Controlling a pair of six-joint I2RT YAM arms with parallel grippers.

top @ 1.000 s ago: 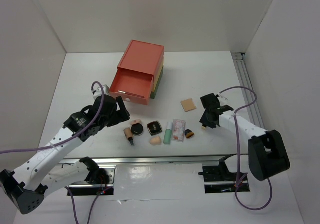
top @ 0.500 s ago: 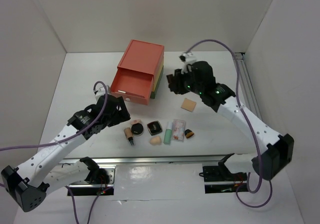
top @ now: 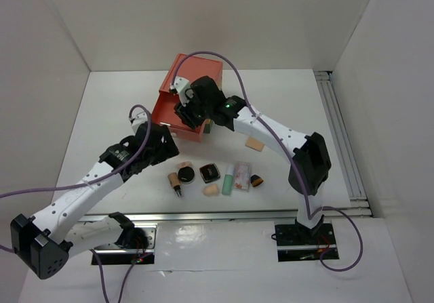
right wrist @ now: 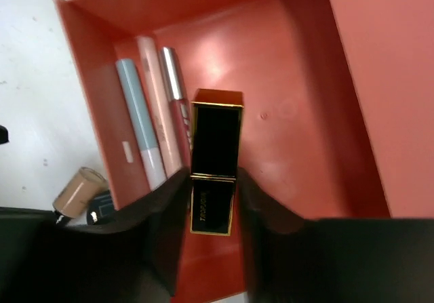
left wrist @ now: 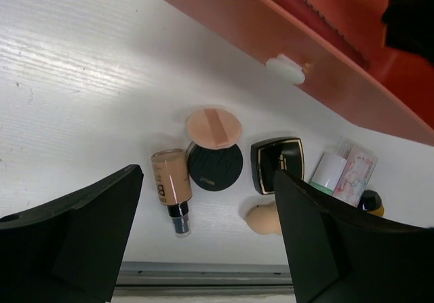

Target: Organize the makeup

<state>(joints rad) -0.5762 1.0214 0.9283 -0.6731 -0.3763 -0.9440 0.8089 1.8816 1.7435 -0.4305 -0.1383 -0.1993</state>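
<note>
My right end effector (right wrist: 211, 181) pinches a black-and-gold lipstick case (right wrist: 215, 130) over the open red drawer (right wrist: 291, 113), beside three thin pencils (right wrist: 152, 113) that lie against its front wall. My left end effector (left wrist: 207, 175) hangs spread wide above the bench (left wrist: 81, 79). Below it, on the near side of the drawer front, the tan bottle (left wrist: 171, 184), round compact (left wrist: 214, 166), square compact (left wrist: 277, 164) and sponge (left wrist: 263, 218) lie together.

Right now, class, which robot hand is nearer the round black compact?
Left. The left hand hangs open just left of the round black compact; the right hand, gripping a black lipstick case, is farther back over the open red drawer.
</note>
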